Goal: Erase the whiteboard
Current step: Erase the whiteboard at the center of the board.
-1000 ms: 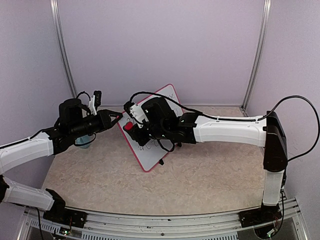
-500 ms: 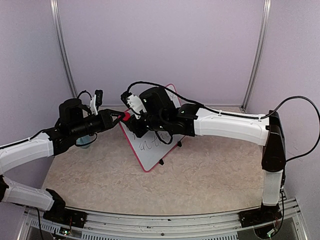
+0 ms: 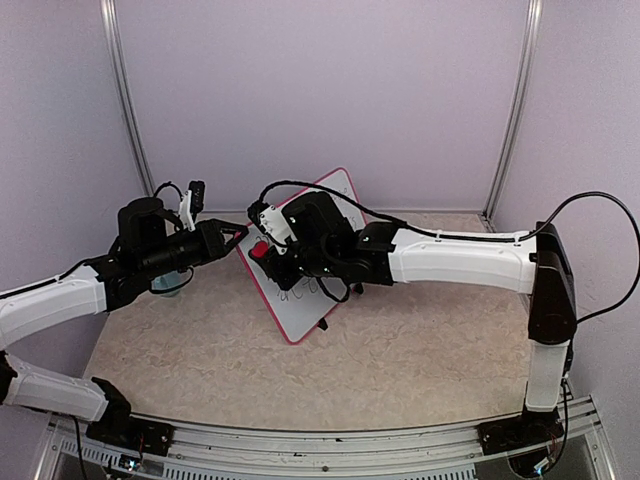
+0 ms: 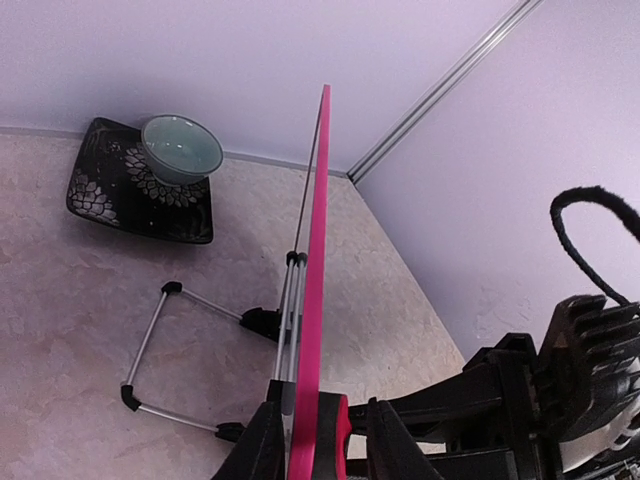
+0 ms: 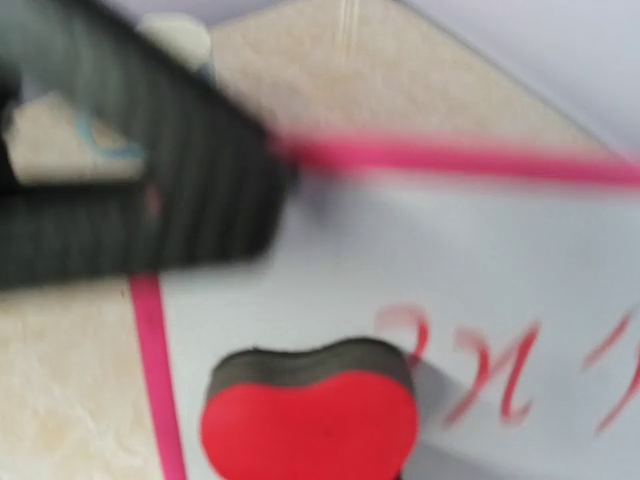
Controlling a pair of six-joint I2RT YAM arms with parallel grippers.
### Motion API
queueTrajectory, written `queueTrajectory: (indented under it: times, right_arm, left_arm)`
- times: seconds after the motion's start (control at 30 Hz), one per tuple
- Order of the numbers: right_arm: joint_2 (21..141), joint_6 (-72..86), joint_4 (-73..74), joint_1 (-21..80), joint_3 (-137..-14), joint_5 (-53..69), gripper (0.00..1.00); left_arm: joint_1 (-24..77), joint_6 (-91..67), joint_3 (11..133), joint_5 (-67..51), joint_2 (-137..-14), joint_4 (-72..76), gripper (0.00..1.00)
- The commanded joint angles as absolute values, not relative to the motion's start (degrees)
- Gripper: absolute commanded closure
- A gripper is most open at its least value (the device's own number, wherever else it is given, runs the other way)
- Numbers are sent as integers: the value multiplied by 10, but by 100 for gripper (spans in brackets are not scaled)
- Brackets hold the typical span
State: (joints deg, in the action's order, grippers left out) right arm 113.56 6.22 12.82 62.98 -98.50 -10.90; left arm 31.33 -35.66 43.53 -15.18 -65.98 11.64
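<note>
The whiteboard (image 3: pixel 305 310), white with a pink frame, stands tilted on its black feet at the table's middle. The left wrist view shows it edge-on (image 4: pixel 315 250). The right wrist view shows its face (image 5: pixel 480 250) with blurred red handwriting. My left gripper (image 3: pixel 240 235) straddles the board's upper left edge (image 4: pixel 320 440). One finger (image 4: pixel 260 445) is at the back and the other stands off the front, so it is open. My right gripper (image 3: pixel 265 252) is shut on the red eraser (image 3: pixel 258 249), whose black felt (image 5: pixel 310 362) faces the board near that corner.
A pale blue bowl (image 4: pixel 180 148) sits on a black flowered plate (image 4: pixel 110 195) behind the board; another blue thing shows under the left arm (image 3: pixel 167 285). The board's wire stand (image 4: pixel 150 340) spreads on the table behind it. Walls close in at the back and sides.
The right gripper carried the eraser up to the board's top left corner half a second ago, then back down a little. The left gripper and the board stayed put.
</note>
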Motion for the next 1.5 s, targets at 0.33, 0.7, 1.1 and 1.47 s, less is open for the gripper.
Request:
queueTrajectory:
  times: [0.33, 0.7, 1.1, 1.47]
  right_arm:
    - [1137, 74, 135, 634, -986, -100, 96]
    - [1137, 55, 133, 634, -1026, -122, 96]
    - [1126, 89, 130, 634, -922, -91, 98]
    - [1120, 85, 127, 634, -921, -95, 99]
  left_arm:
    - [328, -354, 443, -173, -640, 143, 72]
    - [332, -352, 440, -162, -649, 138, 76]
    - [332, -347, 444, -161, -659, 139, 84]
    - [333, -351, 444, -161, -660, 142, 84]
